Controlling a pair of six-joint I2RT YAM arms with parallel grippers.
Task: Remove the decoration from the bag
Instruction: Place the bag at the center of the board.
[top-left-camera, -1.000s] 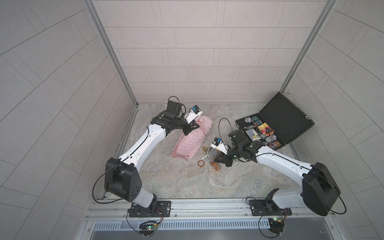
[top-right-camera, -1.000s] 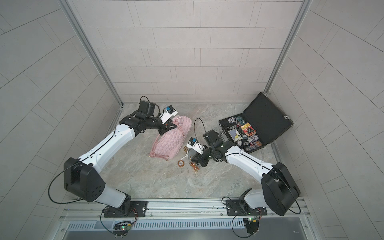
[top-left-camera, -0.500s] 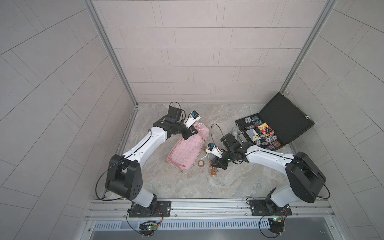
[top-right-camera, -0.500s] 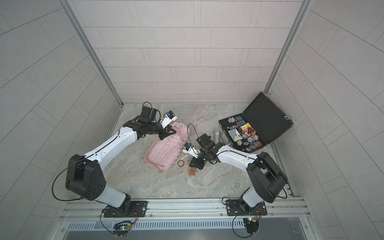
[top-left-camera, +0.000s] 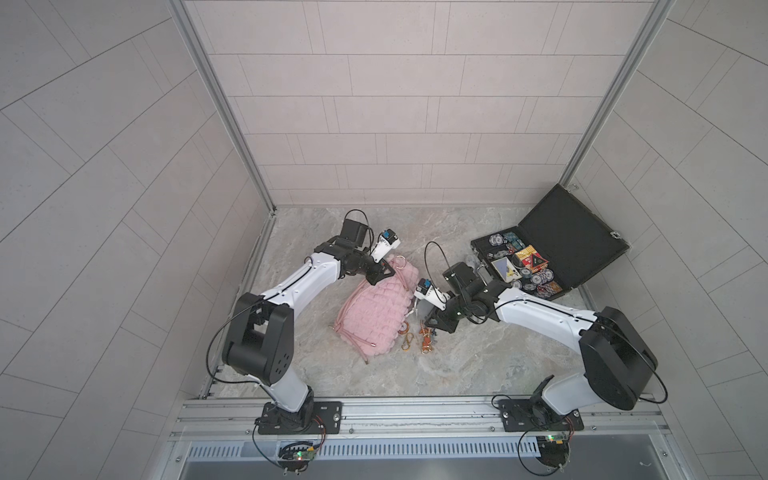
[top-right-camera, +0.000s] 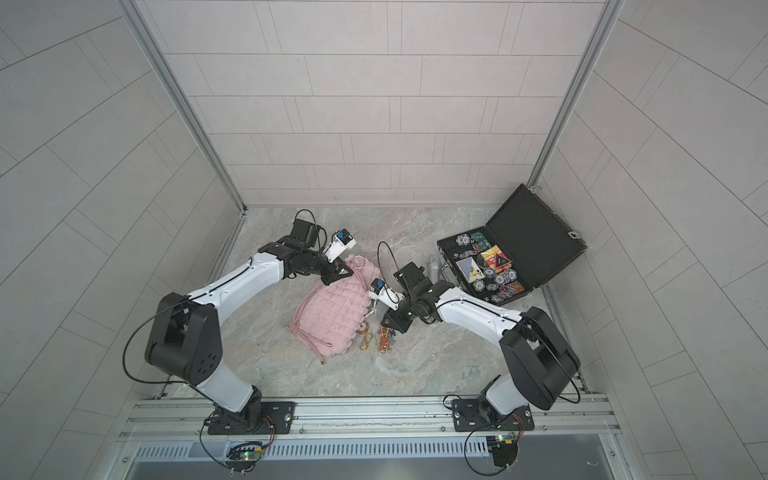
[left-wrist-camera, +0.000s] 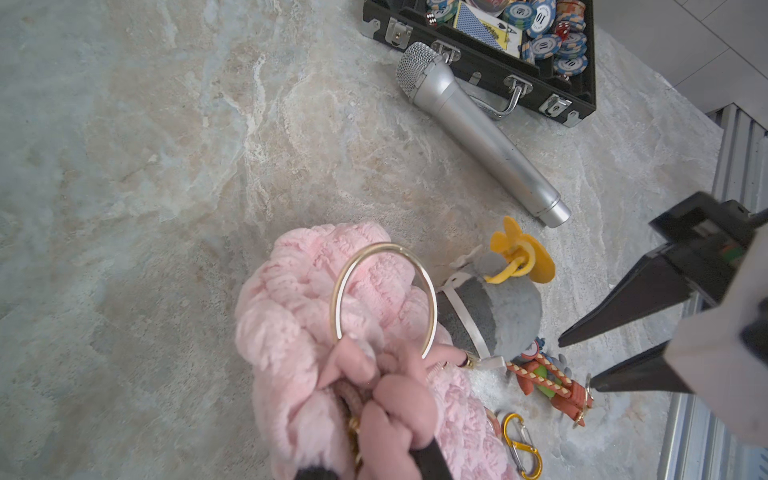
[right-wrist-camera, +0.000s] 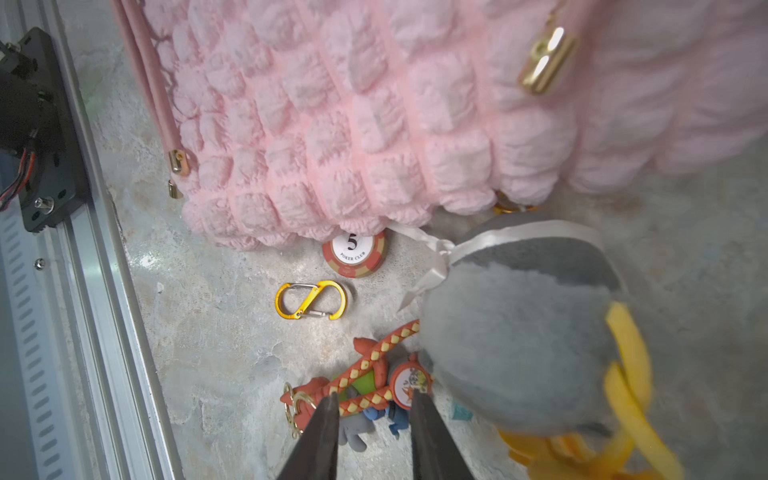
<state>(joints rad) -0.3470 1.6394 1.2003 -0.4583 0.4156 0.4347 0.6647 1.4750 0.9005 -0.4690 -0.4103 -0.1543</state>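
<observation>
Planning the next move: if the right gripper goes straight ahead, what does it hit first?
Probably the orange keychain, lying just ahead between the right gripper's open jaws; depth is unclear.

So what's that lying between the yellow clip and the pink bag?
A poker chip marked 5, one edge hidden under the bag, with the yellow clip just clear of it. The right wrist view shows it best.

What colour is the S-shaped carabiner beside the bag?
The carabiner is yellow-orange with silver gates, clearest in the right wrist view.
</observation>
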